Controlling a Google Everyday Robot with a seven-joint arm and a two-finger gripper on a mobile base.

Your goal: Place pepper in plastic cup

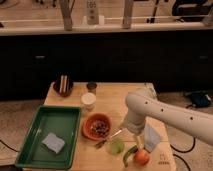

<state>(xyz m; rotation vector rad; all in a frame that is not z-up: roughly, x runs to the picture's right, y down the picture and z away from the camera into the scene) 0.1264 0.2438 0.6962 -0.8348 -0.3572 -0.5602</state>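
Observation:
A green pepper (128, 155) lies near the table's front edge, beside an orange-red round fruit (142, 158). A light green plastic cup (116, 146) stands just left of the pepper. My white arm reaches in from the right, and its gripper (138, 142) hangs just above and right of the pepper, between the cup and a white packet (152, 138). The arm's wrist hides most of the gripper.
An orange bowl (93, 131) with dark contents and a utensil (109, 138) sits left of the cup. A green tray (30, 145) holds a blue sponge (53, 142). A white cup (88, 100), a small dark cup (91, 86) and a brown bowl (63, 86) stand farther back.

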